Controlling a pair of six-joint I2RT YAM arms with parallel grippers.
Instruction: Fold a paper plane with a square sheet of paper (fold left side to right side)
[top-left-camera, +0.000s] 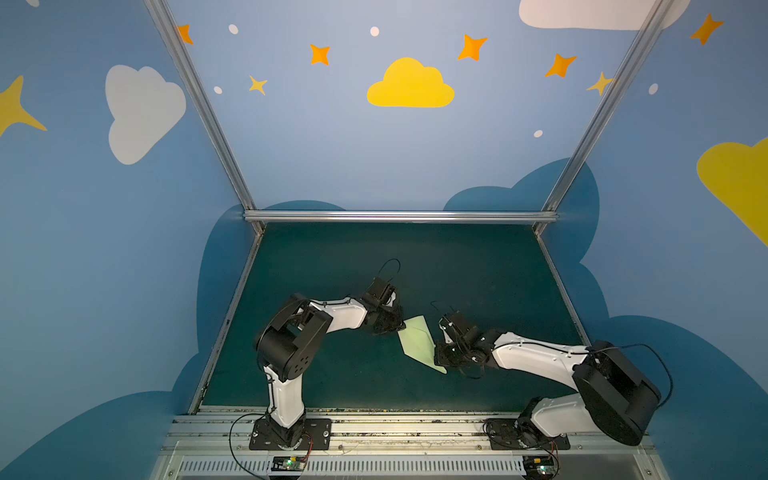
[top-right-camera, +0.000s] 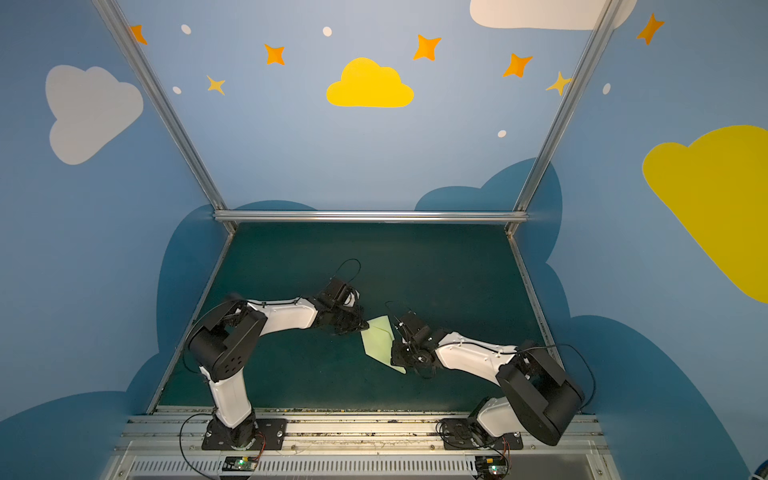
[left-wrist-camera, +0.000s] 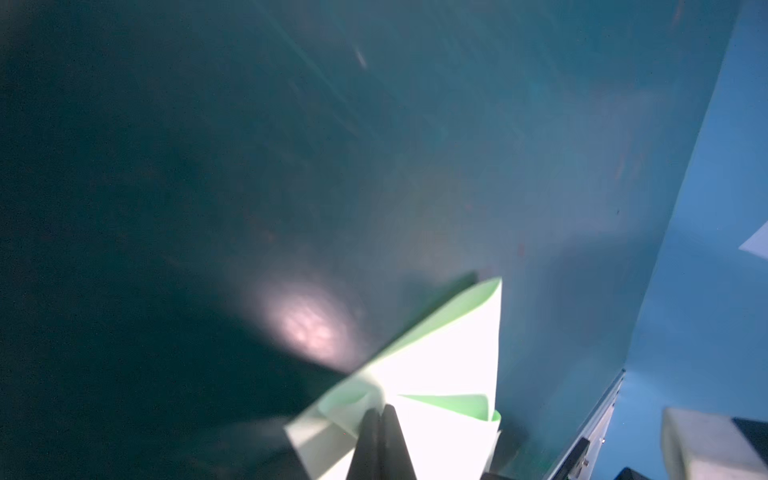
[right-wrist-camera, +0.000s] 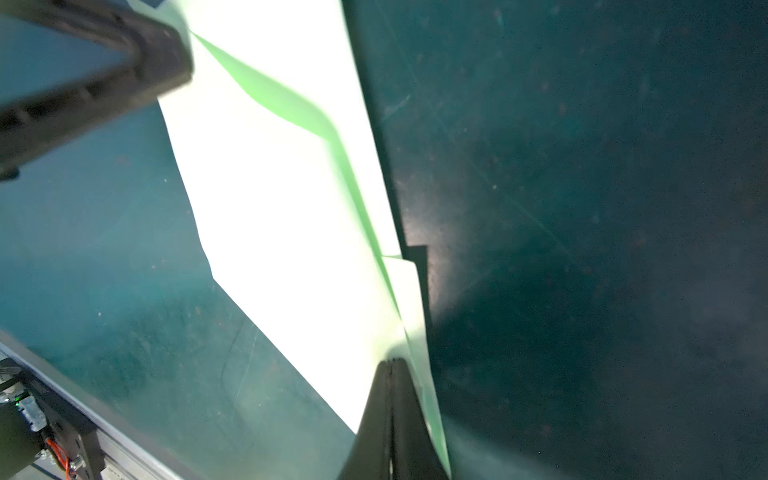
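Note:
The paper plane (top-left-camera: 417, 343) (top-right-camera: 377, 343) is pale green folded paper lying on the dark green mat (top-left-camera: 457, 270), between the two arms in both top views. My left gripper (top-left-camera: 398, 326) (top-right-camera: 362, 325) sits at its far left corner. In the left wrist view the left gripper (left-wrist-camera: 380, 409) is shut, its tips resting on the paper (left-wrist-camera: 449, 353) beside a small curled flap. My right gripper (top-left-camera: 436, 353) (top-right-camera: 392, 353) is at the paper's right edge. It too is shut (right-wrist-camera: 390, 361), tips on the long crease of the paper (right-wrist-camera: 282, 208), with a raised flap alongside.
Aluminium frame rails (top-left-camera: 399, 216) and blue painted walls close in the mat on three sides. The arm bases stand on a metal rail (top-left-camera: 374, 428) at the front. In the right wrist view the left gripper (right-wrist-camera: 124, 62) shows at the paper's far end.

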